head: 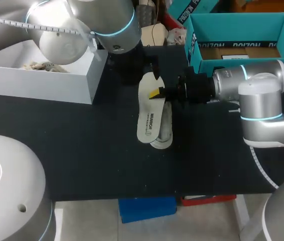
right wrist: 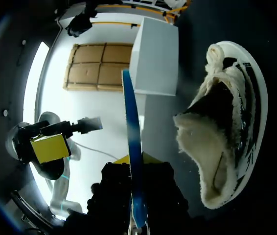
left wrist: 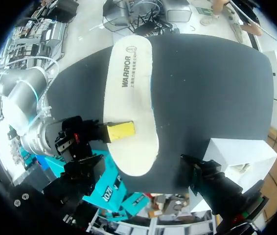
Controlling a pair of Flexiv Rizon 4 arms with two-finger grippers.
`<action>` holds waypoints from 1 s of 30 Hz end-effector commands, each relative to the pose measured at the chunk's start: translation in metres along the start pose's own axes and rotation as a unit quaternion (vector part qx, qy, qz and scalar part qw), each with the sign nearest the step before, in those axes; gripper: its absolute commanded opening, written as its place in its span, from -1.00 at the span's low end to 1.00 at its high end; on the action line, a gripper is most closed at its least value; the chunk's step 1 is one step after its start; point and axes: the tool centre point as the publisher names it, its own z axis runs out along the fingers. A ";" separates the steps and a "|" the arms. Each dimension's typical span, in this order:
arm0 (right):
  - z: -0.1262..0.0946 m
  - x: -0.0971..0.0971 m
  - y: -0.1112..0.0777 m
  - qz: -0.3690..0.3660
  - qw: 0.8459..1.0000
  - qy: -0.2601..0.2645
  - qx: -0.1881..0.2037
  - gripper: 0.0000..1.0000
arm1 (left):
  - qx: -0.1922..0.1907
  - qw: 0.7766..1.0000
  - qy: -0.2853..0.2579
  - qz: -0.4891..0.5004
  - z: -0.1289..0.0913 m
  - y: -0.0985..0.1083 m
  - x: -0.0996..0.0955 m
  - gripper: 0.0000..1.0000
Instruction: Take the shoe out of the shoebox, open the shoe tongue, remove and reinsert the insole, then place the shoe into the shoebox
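Clamps the insole [head: 149, 118] by its side edge in the right pincer [head: 157, 93], reaching in level from the right. Holds it over the shoe [head: 166, 133] lying on the bench [head: 82, 150]. The left pincer [right wrist: 65, 137] is open, hanging near the white shoebox [head: 41, 85].
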 end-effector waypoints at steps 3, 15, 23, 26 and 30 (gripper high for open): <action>0.001 0.000 0.001 0.001 1.000 -0.001 0.001 -1.00 | 0.015 1.000 0.008 0.005 0.015 0.030 -0.009 1.00; 0.001 0.000 0.001 0.001 1.000 -0.001 0.001 -1.00 | 0.021 1.000 0.008 0.002 0.022 0.057 -0.024 1.00; 0.001 0.000 0.001 0.001 1.000 -0.001 0.001 -1.00 | 0.015 1.000 0.010 0.001 0.006 0.035 -0.024 1.00; 0.001 0.000 0.001 0.001 1.000 -0.001 0.001 -1.00 | 0.017 1.000 0.005 -0.002 -0.003 0.015 -0.020 1.00; 0.001 0.000 0.001 0.001 1.000 -0.001 0.001 -1.00 | 0.016 1.000 0.003 -0.005 -0.012 -0.010 -0.016 1.00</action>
